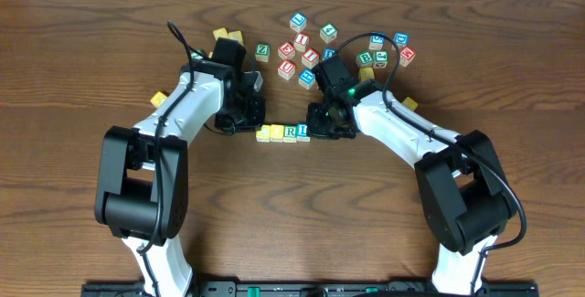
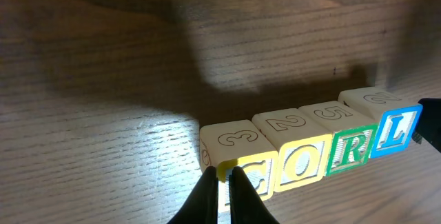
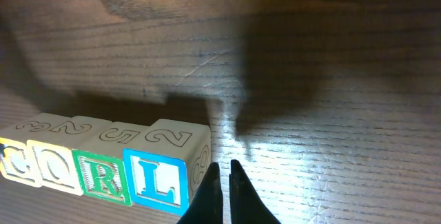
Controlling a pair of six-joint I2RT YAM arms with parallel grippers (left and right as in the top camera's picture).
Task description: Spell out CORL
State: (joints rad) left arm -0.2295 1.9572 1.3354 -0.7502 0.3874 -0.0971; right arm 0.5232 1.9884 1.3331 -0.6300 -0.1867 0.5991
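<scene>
Four letter blocks stand side by side in a row on the wood table: yellow C [image 2: 248,172], yellow O [image 2: 300,165], green R [image 2: 351,151] and blue L [image 2: 396,131]. In the right wrist view they read C [image 3: 14,160], O [image 3: 55,169], R [image 3: 103,177], L [image 3: 157,181]. The row shows in the overhead view [image 1: 282,132]. My left gripper [image 2: 220,172] is shut and empty, its tips at the C block's left end. My right gripper [image 3: 224,165] is shut and empty, its tips beside the L block's right end.
Several loose letter blocks lie scattered at the back [image 1: 306,46], with yellow ones at the back left [image 1: 228,37] and one by the left arm [image 1: 159,99]. Both arms crowd the middle of the table around the row.
</scene>
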